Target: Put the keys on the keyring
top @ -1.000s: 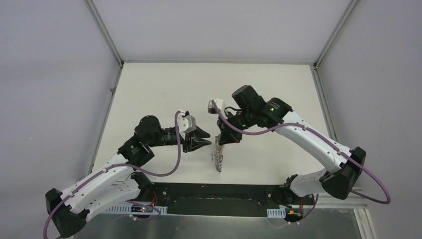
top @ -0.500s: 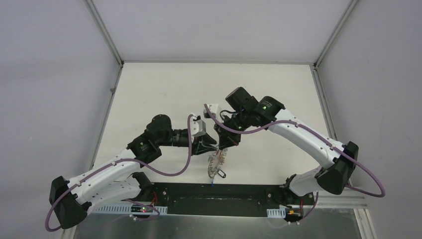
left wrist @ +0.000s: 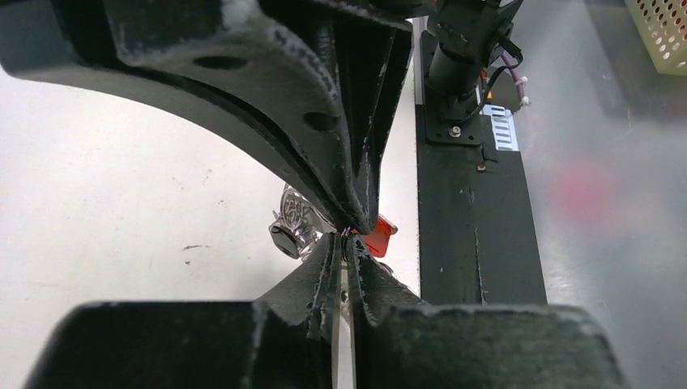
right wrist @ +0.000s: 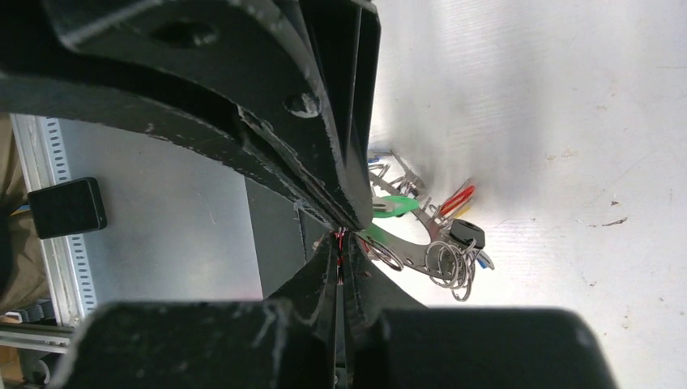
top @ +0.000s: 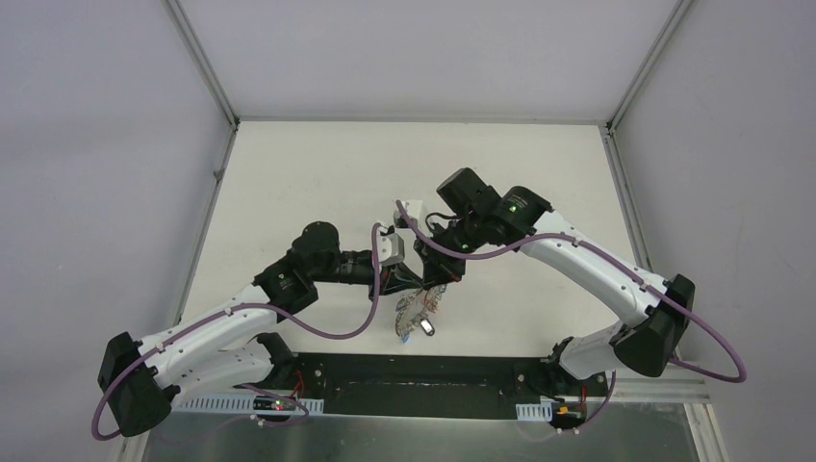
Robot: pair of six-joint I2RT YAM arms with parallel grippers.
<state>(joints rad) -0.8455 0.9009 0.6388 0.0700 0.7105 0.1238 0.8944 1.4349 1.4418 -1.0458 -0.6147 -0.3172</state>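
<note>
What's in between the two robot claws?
The top edge of the keyring. The left gripper and right gripper meet there from either side, seen best in the top view.

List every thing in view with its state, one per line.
Keyring, gripped at its rim by both claws.
Left claw, shut on the keyring.
Right claw, shut on the keyring.
Red tag, at the keyring's rim.
Green tag, at the keyring's rim.

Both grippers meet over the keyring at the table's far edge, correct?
Not the far edge. In the top external view the left gripper and right gripper meet over the keyring around the middle of the table.
</note>
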